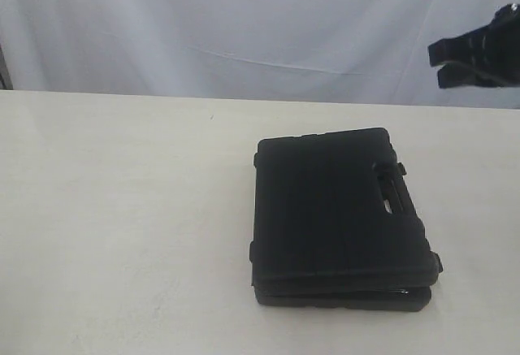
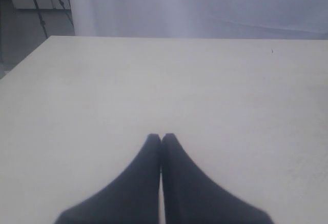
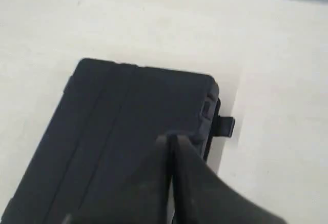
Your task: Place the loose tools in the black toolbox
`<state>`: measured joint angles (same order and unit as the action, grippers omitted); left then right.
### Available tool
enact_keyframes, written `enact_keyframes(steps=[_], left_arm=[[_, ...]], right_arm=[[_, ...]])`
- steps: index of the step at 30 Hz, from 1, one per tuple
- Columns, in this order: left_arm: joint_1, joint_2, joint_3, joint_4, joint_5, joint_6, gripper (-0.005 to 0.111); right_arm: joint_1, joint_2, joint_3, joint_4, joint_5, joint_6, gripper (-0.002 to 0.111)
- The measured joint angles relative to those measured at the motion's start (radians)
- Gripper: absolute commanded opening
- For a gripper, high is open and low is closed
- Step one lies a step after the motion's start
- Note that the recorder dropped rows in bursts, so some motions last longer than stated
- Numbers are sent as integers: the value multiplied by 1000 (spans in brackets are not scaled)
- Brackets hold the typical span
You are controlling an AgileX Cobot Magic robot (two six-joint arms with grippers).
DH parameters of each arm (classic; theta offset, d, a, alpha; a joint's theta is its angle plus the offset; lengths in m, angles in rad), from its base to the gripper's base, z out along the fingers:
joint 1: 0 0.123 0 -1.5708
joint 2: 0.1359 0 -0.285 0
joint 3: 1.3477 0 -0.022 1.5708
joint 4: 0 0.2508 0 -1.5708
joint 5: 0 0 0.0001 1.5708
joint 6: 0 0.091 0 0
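The black toolbox (image 1: 337, 213) lies on the table right of centre with its two halves folded together, ribbed shell up, handle hole (image 1: 392, 195) on its right side. The lid's front edge sits slightly raised over the lower half. In the right wrist view the toolbox (image 3: 118, 131) fills the lower left and middle of the frame beyond my right gripper (image 3: 170, 139), which is shut and empty, held high to the right of the case. In the exterior view the right gripper (image 1: 435, 62) hangs high at the upper right. My left gripper (image 2: 161, 138) is shut and empty over bare table. No loose tools are in view.
A latch tab (image 3: 225, 126) sticks out from the toolbox's side. The pale table (image 1: 122, 209) stretches wide to the left of the case. A white cloth backdrop (image 1: 227, 22) hangs behind the table's far edge.
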<state>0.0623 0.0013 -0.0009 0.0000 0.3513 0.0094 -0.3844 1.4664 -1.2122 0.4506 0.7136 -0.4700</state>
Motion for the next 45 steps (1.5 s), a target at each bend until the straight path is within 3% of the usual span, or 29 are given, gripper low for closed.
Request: enact_keyframes(steps=[10, 18, 34, 45], left_arm=[[0, 0, 0, 0, 0, 0, 0], [0, 0, 0, 0, 0, 0, 0], [0, 0, 0, 0, 0, 0, 0], [0, 0, 0, 0, 0, 0, 0]], right_arm=[[51, -364, 47, -42, -24, -19, -1], [126, -740, 227, -49, -102, 13, -1], [134, -1404, 547, -49, -109, 78, -1], [134, -1462, 683, -49, -293, 87, -1]])
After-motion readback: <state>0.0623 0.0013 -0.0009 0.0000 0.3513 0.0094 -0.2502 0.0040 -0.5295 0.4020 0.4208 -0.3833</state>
